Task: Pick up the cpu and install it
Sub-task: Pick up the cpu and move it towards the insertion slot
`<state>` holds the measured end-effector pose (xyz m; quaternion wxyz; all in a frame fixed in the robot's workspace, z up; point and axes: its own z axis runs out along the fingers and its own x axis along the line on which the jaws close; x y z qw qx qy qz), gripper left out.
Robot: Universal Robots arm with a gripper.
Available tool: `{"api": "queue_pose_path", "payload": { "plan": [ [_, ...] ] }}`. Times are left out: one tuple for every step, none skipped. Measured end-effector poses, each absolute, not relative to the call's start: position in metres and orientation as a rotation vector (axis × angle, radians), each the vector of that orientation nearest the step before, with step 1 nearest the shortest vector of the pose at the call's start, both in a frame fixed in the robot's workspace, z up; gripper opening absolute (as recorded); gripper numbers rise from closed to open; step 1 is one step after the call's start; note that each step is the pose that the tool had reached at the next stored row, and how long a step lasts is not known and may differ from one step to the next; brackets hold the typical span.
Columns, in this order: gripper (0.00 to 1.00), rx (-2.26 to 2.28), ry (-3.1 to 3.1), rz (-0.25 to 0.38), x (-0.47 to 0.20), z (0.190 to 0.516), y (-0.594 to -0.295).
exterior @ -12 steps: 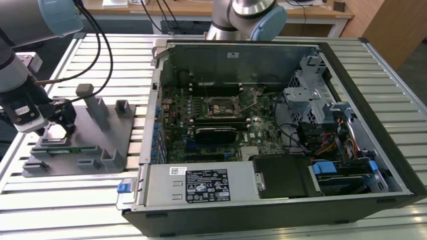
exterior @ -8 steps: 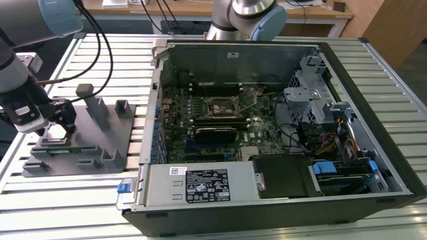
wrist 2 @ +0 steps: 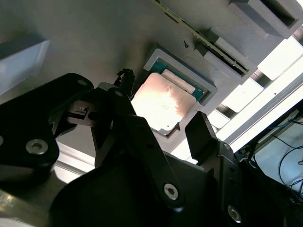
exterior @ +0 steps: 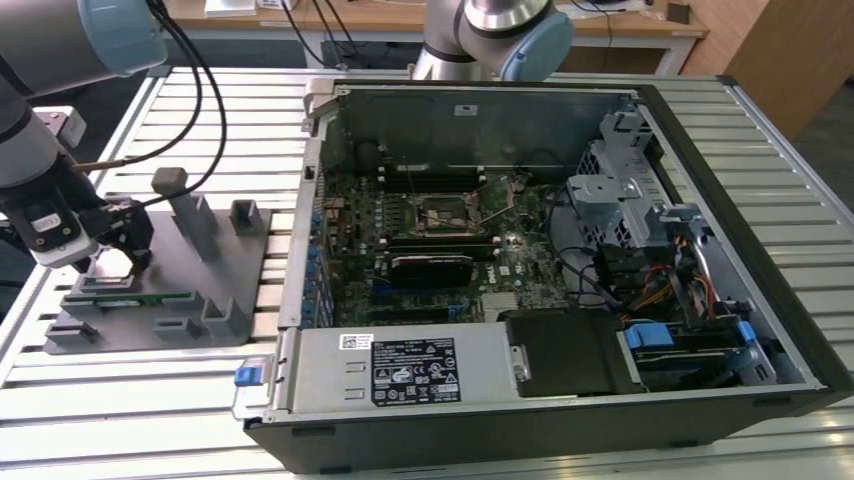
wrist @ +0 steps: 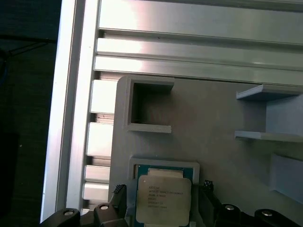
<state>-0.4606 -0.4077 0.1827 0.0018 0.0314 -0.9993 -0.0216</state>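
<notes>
One robot arm point(exterior: 27, 140) reaches down to a grey tray point(exterior: 200, 270). The tray lies on a slatted metal table point(exterior: 174, 100), with an open computer case point(exterior: 694, 140) just beside it. The gripper point(exterior: 114, 250) hangs low over the side of the tray away from the case.

The cpu point(wrist 2: 163, 106) lies flat in a square recess of the tray, metal top up. The two fingers point(wrist 2: 203, 135) stand apart, one on each side of that recess. They are spread wider than the chip and hold nothing.

Likely risks: if the fingers close off-centre, they may catch the raised rim of the recess instead of the chip. They could also tip the chip up on one edge so it jams or slips out. A skewed hold would also make it hard to seat the chip squarely.

Count: one cpu, one gripper with two fingers, one tray and one case. Off the tray, inside the case, there is one dark socket point(exterior: 441, 213). One green memory stick point(exterior: 140, 297) lies on the tray, near the chip.
</notes>
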Motion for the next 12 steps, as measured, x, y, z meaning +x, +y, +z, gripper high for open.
{"api": "queue_pose_path", "payload": {
  "plan": [
    [0.70,0.099,-3.136,-0.068,-0.4606,0.1826,-0.4077],
    [0.70,0.099,-3.136,-0.068,-0.4606,0.1824,-0.4077],
    [0.70,0.099,-3.136,-0.068,-0.4606,0.1822,-0.4077],
    [0.70,0.099,-3.136,-0.068,-0.4606,0.1820,-0.4077],
    [0.70,0.099,-3.136,-0.068,-0.4606,0.1818,-0.4077],
    [0.70,0.099,-3.136,-0.068,-0.4606,0.1816,-0.4077],
    [0.70,0.099,-3.136,-0.068,-0.4606,0.1814,-0.4077],
    [0.70,0.099,-3.136,-0.068,-0.4606,0.1813,-0.4077],
    [0.70,0.099,-3.136,-0.068,-0.4606,0.1811,-0.4077],
    [0.70,0.099,-3.136,-0.068,-0.4605,0.1809,-0.4077],
    [0.70,0.099,-3.136,-0.068,-0.4606,0.1807,-0.4077],
    [0.70,0.099,-3.136,-0.068,-0.4606,0.1806,-0.4077]
  ]
}}
